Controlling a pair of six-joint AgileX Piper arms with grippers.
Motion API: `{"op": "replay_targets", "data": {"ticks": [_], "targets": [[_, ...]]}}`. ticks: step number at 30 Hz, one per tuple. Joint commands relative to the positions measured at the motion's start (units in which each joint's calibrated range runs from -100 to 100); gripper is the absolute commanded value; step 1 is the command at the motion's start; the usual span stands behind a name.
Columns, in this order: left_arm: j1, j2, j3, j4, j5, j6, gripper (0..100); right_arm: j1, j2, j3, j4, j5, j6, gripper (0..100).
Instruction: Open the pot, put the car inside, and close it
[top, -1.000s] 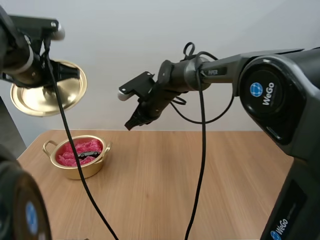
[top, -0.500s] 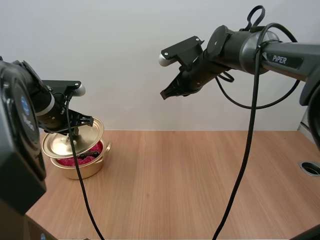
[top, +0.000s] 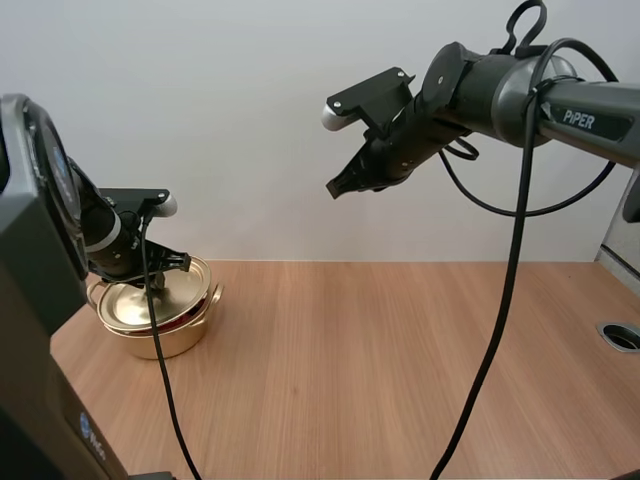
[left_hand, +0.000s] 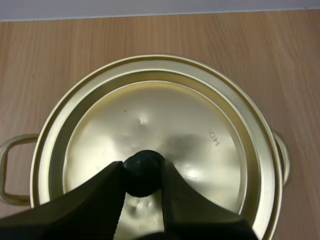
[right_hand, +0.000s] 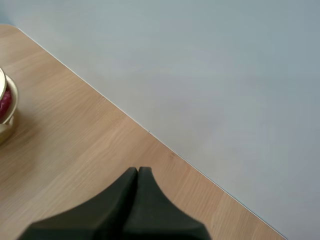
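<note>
Left pincer (left_hand: 142, 172) grips the black knob (left_hand: 141, 164) of the gold lid (left_hand: 150, 115). The lid lies across the mouth of the pot (top: 165, 340) but not quite flush, and a sliver of red lining (right_hand: 4, 102) peeks out at the rim. The pot sits far left on the counter (top: 400, 360), close to that side edge. Right pincer (top: 338, 188), fingers pressed together on nothing, hangs high over the counter's back edge, well apart from the pot. Open wood stretches from the pot across to the right.
</note>
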Motion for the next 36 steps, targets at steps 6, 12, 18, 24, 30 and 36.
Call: {"op": "replay_targets", "data": {"ticks": [6, 12, 18, 24, 30, 36], "targets": [[-0.06, 2.6, 0.1, 0.2, -0.9, 2.5, 0, 0.0, 0.0, 0.1, 0.0, -0.1, 0.0, 0], [-0.06, 4.3, 0.1, -2.1, -0.9, 3.7, 31, 0.0, 0.0, 0.1, 0.0, -0.1, 0.0, 0], [-0.06, 3.6, 0.1, -6.0, -0.6, 4.7, 89, 0.0, 0.0, 0.1, -0.5, -0.1, 0.0, 0], [-0.06, -5.3, -0.2, -17.0, -8.2, 13.1, 100, -2.8, -0.1, 0.1, -0.6, -0.3, 2.1, 0], [-0.06, -18.1, 1.3, -36.5, -1.8, 24.0, 100, -8.1, -3.4, 4.2, 0.3, -8.7, 0.3, 0], [-0.06, -34.2, 13.1, -55.6, -0.4, 39.1, 100, -11.4, -12.0, 15.9, 9.0, -26.6, -8.3, 0]]}}
